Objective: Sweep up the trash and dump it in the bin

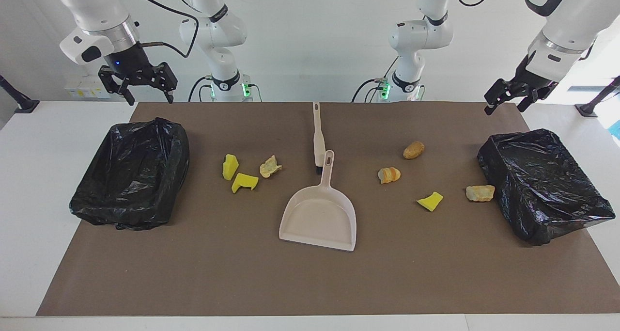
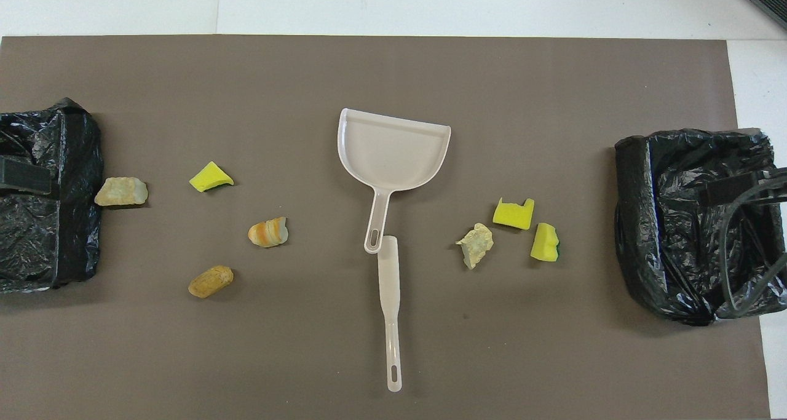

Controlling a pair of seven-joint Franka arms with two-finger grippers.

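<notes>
Yellow and tan trash [image 1: 240, 181] lies scattered mid-mat beside the dustpan [image 1: 319, 217], your left gripper [image 1: 509, 100] and right gripper [image 1: 140, 85] both spread empty, so hasty brush [image 1: 317, 136] strokes could flick scraps off the mat's edge.

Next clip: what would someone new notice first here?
The beige dustpan lies mid-mat, its handle meeting the brush nearer the robots. Yellow sponge wedges and bread-like lumps are scattered to either side of it. A black-lined bin sits at each end of the mat, with both open end effectors, right and left, raised and waiting.
</notes>
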